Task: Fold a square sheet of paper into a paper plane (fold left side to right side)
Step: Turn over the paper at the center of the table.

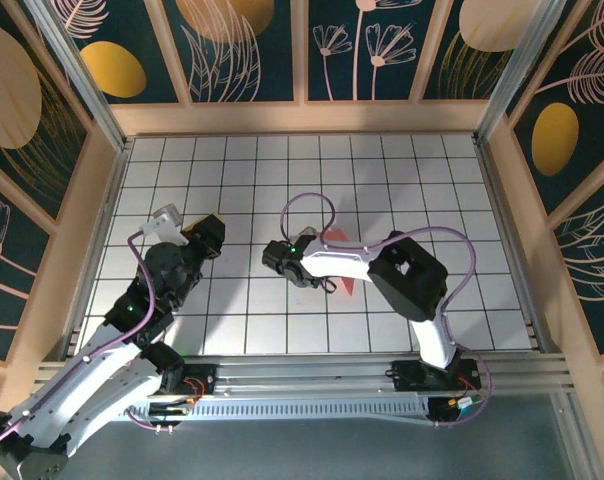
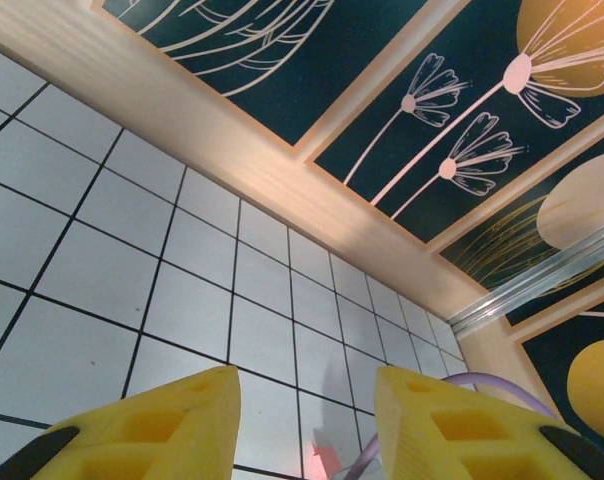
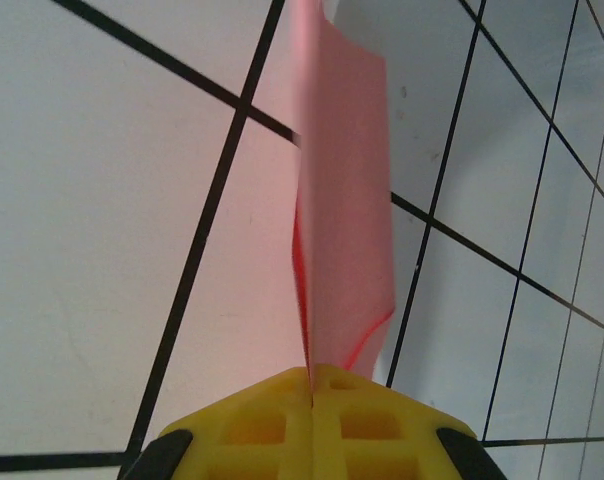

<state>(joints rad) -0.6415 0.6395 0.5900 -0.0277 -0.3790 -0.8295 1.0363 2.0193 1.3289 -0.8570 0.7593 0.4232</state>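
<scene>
The salmon-pink paper (image 3: 344, 200), folded with layered edges, stands on edge over the white grid. My right gripper (image 3: 312, 382) is shut on its near end, the jaws pressed together. In the top view, pink paper (image 1: 334, 237) shows on both sides of the right forearm near the table's middle, and the right gripper (image 1: 327, 285) sits low under the wrist. My left gripper (image 1: 210, 236) is left of the paper and apart from it. Its yellow fingers (image 2: 162, 425) are spread open with nothing between them. A small pink bit of paper (image 2: 322, 460) shows beyond them.
A purple cable (image 1: 307, 205) loops from the right wrist above the paper. Wooden walls (image 1: 302, 118) with dark floral panels enclose the grid table (image 1: 402, 180). The right arm's elbow (image 1: 412, 270) rests to the right of the paper.
</scene>
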